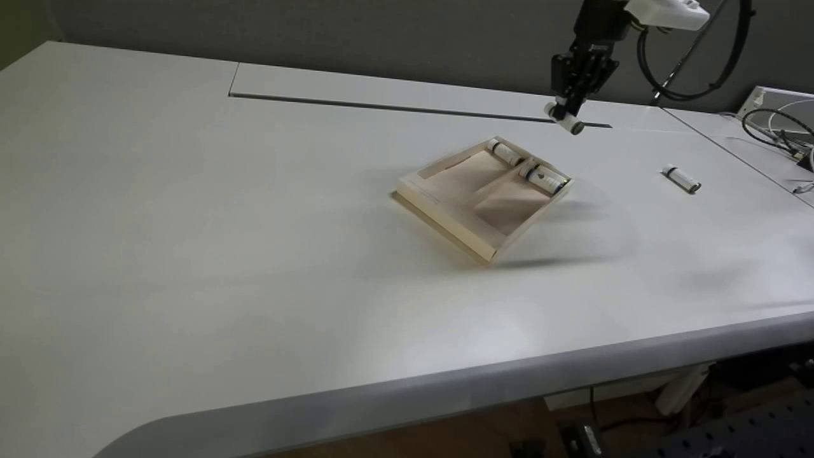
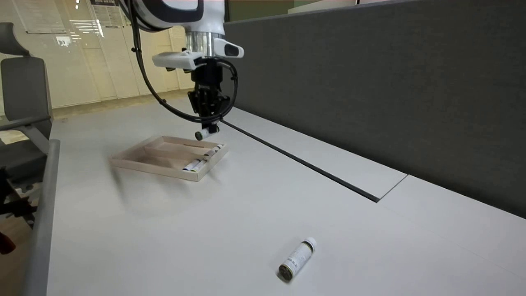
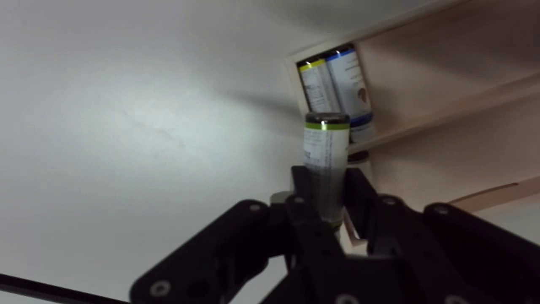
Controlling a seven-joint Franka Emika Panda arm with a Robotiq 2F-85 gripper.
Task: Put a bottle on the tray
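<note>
Bottle in tool, green band clear only in wrist view

no legible text (bottle labels blurred)

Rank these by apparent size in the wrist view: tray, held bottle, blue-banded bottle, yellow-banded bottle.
1. Tray, cut off by the frame
2. Held bottle, enlarged by nearness
3. Blue-banded bottle and yellow-banded bottle, unranked: the latter is partly hidden

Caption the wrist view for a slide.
Gripper holding a green-banded bottle, with a blue-banded bottle in the tray.
</note>
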